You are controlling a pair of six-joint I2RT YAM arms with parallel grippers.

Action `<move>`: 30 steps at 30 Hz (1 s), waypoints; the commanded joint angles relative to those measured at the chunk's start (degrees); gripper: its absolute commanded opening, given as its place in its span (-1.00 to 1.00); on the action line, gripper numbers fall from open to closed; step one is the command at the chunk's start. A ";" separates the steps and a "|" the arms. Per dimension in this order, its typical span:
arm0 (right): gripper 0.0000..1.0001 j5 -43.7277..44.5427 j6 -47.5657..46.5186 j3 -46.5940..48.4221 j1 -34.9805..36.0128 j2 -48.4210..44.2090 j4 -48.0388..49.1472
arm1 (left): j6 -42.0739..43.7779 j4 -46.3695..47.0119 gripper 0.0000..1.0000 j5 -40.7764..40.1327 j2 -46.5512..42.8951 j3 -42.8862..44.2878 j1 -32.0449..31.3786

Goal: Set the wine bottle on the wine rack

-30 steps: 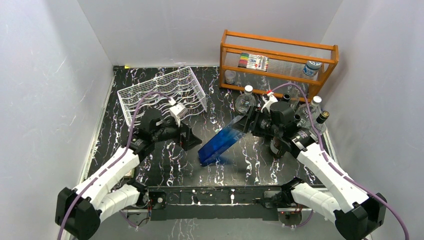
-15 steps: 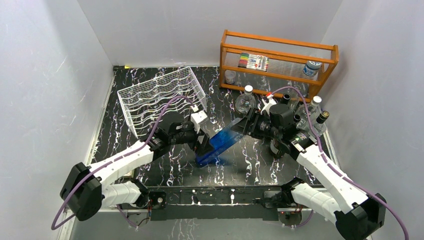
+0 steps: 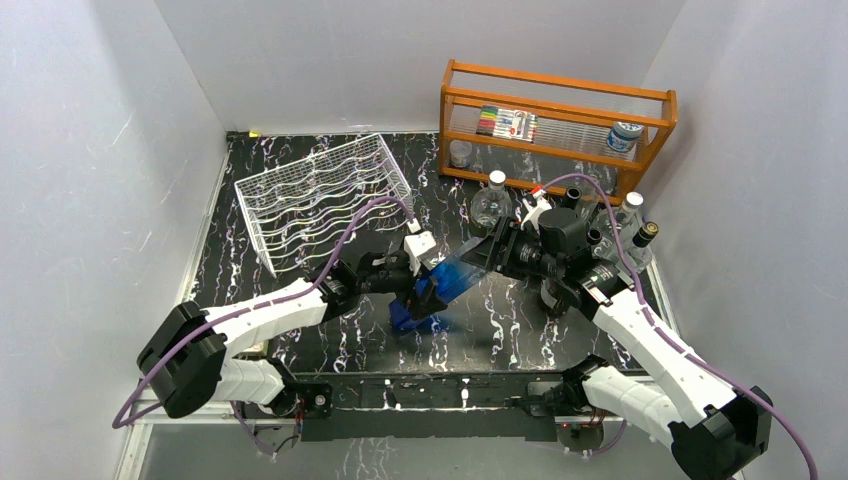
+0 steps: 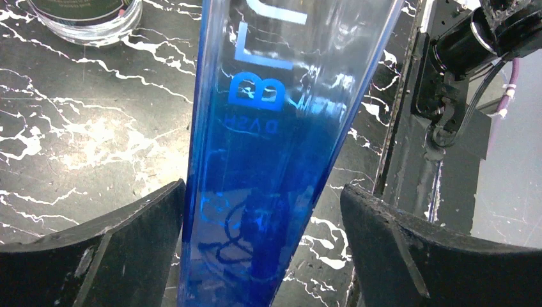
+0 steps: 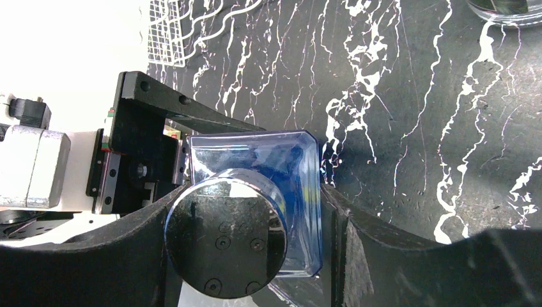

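Right of wine rack (image 3: 320, 195), right pincer (image 5: 246, 230) clamped on blue wine bottle (image 3: 455, 272), left pincer (image 4: 263, 217) apart around its base; racking not begun.

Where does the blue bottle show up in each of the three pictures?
Top external: the blue bottle is at the centre, tilted.
Left wrist: it fills the middle from top to bottom, between the fingers of the left claw.
Right wrist: it is left of centre, seen cap-end on, in the right claw.
Shared landmark: the black, white-veined table.
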 commanded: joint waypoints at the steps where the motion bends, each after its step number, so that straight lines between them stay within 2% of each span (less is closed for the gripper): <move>1: -0.08 -3.96 3.07 1.04 0.37 -1.95 8.00 | 1.11 5.84 0.74 -1.55 0.31 0.01 -1.05; 6: -0.07 -5.18 4.74 1.00 0.36 -1.84 8.00 | 1.61 9.04 0.69 -2.25 2.33 -0.54 -1.64; 14: -0.06 -6.01 5.53 1.12 0.38 -2.07 7.88 | 5.59 9.26 0.57 -1.74 4.45 -2.66 -2.10; 17: -0.05 -6.03 5.38 1.47 0.37 -2.17 7.23 | 6.81 9.18 0.35 -1.81 4.08 -3.52 -2.15; 19: -0.04 -5.87 5.33 1.73 0.39 -2.20 6.83 | 9.09 8.83 0.30 -0.86 4.23 -3.94 -2.26; 25: 0.01 -6.74 4.64 2.82 0.37 -1.86 6.25 | 11.79 8.66 0.47 -1.58 4.52 -4.76 -2.62; 27: 0.02 -6.94 4.56 2.99 0.43 -1.80 6.17 | 11.98 8.57 0.47 -1.41 4.84 -4.32 -2.69; 28: 0.03 -7.14 4.52 3.02 0.35 -1.76 6.23 | 12.14 8.57 0.37 -1.21 4.86 -4.14 -2.68; 30: 0.04 -7.49 4.24 3.16 0.38 -1.74 5.96 | 12.27 8.46 -0.20 -2.14 4.86 -3.68 -2.68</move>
